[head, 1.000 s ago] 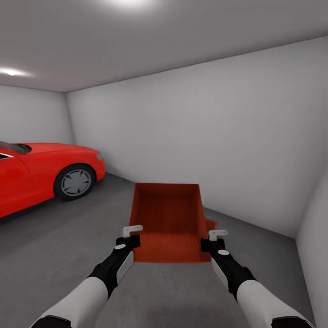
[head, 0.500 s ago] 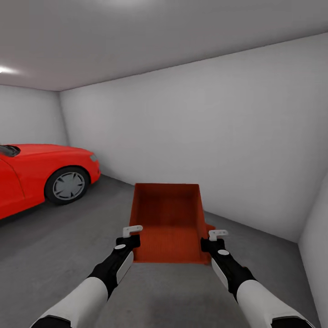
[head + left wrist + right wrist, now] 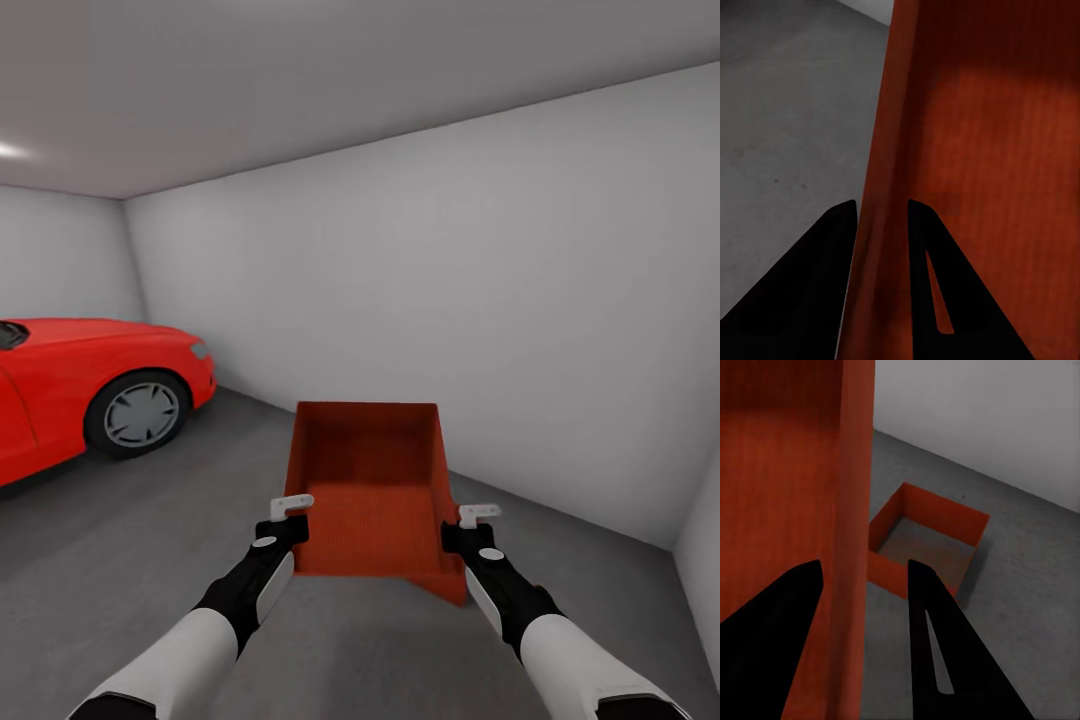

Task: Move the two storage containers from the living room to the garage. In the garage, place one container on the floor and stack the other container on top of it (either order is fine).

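Nearest, the left gripper [image 3: 291, 517] pinches the left wall and the right gripper [image 3: 470, 523] pinches the right wall of an open orange-red rectangular plastic container [image 3: 368, 480], held aloft between both arms, its long axis pointing away from the robot. Below and just beyond its right wall, a second identical orange-red container [image 3: 932, 538] sits on the dark grey concrete garage floor [image 3: 120, 540]. Farther left stands a red car [image 3: 90, 380].

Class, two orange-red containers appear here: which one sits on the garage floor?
The smaller-looking container seen beyond the right gripper; the other container is held up by both grippers, left gripper clamping its wall.
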Motion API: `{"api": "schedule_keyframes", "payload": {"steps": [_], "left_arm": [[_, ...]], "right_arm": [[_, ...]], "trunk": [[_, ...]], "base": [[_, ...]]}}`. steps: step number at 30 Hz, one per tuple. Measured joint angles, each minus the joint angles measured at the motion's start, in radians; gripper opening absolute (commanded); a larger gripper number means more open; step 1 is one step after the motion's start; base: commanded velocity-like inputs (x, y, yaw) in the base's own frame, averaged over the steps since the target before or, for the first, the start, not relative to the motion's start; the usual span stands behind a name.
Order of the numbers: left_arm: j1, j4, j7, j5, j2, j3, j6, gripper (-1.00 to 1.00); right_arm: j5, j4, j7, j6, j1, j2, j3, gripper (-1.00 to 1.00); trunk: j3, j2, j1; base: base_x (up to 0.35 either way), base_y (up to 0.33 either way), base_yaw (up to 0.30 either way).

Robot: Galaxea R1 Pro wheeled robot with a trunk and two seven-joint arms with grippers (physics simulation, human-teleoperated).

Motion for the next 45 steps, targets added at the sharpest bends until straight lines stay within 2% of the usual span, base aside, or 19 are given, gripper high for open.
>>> {"api": "schedule_keyframes", "payload": {"steps": [31, 35, 45], "left_arm": [[0.0, 0.0, -0.005, 0.0, 0.003, 0.002, -0.002, -1.0], [0.0, 0.0, -0.026, -0.002, 0.017, 0.011, 0.002, -1.0], [0.0, 0.0, -0.001, -0.001, 0.0, 0.002, 0.005, -1.0]], "right_arm": [[0.0, -0.001, -0.005, 0.0, 0.0, 0.003, 0.002, -1.0], [0.002, -0.001, -0.023, 0.002, 0.0, 0.017, 0.005, -1.0], [0.0, 0.0, 0.0, 0.004, 0.0, 0.0, 0.0, -1.0]], "trunk": [[0.0, 0.0, 0.0], [0.0, 0.0, 0.0], [0.0, 0.0, 0.0]], "base": [[0.322, 0.0, -0.002], [0.322, 0.0, -0.171], [0.322, 0.0, -0.277]]}}
